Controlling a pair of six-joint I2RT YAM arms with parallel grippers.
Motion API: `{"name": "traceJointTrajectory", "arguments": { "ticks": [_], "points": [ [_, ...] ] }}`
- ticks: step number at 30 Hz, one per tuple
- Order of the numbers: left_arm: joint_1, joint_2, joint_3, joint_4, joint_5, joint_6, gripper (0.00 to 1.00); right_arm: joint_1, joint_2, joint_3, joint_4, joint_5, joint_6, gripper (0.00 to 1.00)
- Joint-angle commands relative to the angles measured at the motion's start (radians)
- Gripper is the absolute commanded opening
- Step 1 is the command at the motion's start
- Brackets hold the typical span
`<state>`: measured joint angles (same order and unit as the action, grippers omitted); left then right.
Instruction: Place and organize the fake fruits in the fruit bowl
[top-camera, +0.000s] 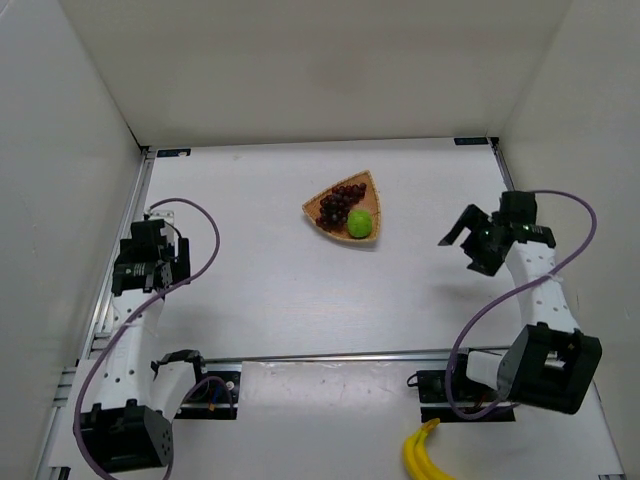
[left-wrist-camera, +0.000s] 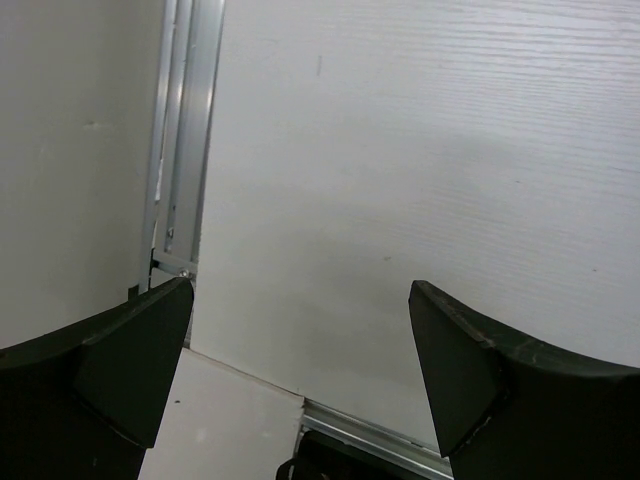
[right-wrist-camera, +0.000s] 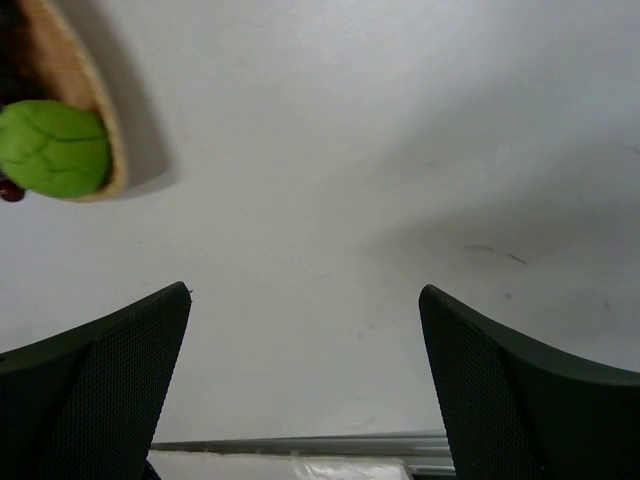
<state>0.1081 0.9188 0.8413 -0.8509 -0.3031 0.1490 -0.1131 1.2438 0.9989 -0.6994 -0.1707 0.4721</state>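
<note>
No text, label, brand, number or sign can be read in any view; a dark tag (top-camera: 172, 152) at the table's (top-camera: 300, 290) far corner, upper left of the top view, and a second dark tag (top-camera: 470, 141) at upper right are too small for lettering to be made out.

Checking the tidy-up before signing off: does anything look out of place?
Yes. A yellow banana lies beside the right arm's base, outside the wicker basket, which holds the grapes and the green fruit.
</note>
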Motion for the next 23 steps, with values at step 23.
{"name": "traceJointTrajectory", "arguments": {
  "ticks": [23],
  "points": [
    [0.018, -0.181, -0.159, 0.056, -0.212, -0.094, 1.00, -0.119, -0.239, -0.187, -0.029, -0.061, -0.075, 0.99]
  ]
}}
